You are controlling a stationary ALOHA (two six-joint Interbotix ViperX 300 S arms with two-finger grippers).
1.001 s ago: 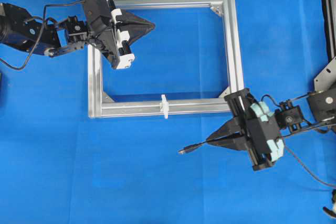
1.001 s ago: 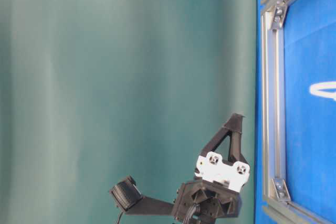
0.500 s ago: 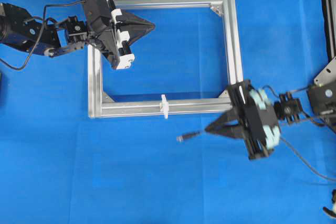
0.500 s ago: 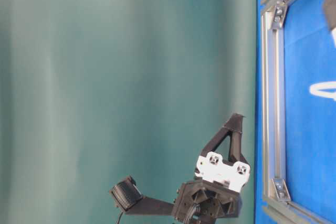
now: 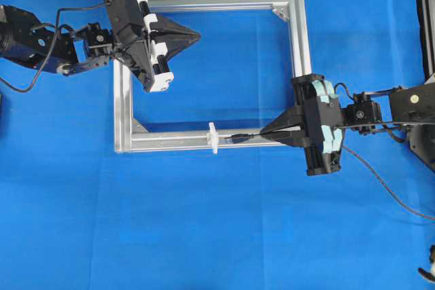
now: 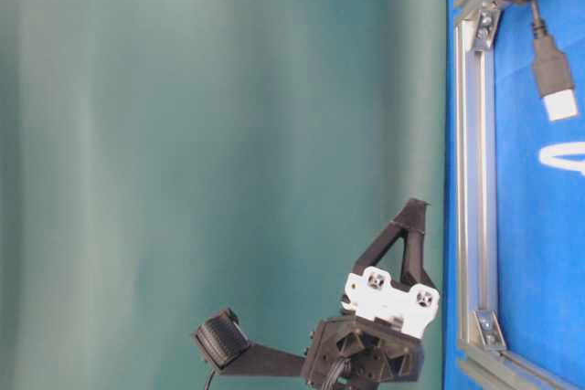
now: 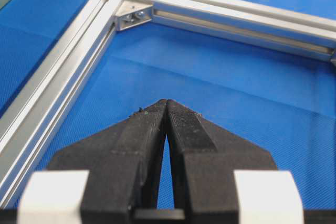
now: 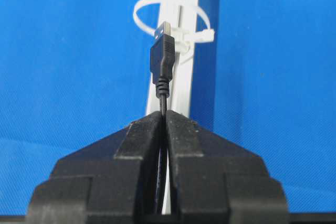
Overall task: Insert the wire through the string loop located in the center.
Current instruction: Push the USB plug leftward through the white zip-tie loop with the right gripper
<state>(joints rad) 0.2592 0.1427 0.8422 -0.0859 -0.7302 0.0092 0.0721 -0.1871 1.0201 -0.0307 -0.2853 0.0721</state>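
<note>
The wire (image 5: 239, 137) is a thin black cable ending in a dark plug (image 8: 163, 56). My right gripper (image 5: 264, 132) is shut on it just behind the plug, above the frame's bottom rail. The plug points left at the string loop (image 5: 213, 138), a small white tie (image 8: 206, 35) standing on that rail. In the table-level view the plug's tip (image 6: 555, 75) stops a little short of the loop (image 6: 559, 157). My left gripper (image 5: 197, 32) hangs shut and empty over the frame's upper left part, its fingertips (image 7: 167, 102) pressed together.
The silver aluminium frame (image 5: 302, 52) lies on the blue cloth, with corner brackets (image 7: 134, 15) inside its corners. The wire's slack (image 5: 387, 185) trails off to the lower right. A black stand (image 5: 425, 18) borders the right edge.
My right gripper has carried the wire up and to the left, from the cloth below the frame onto the bottom rail, bringing the plug close to the loop. The left arm has stayed put.
</note>
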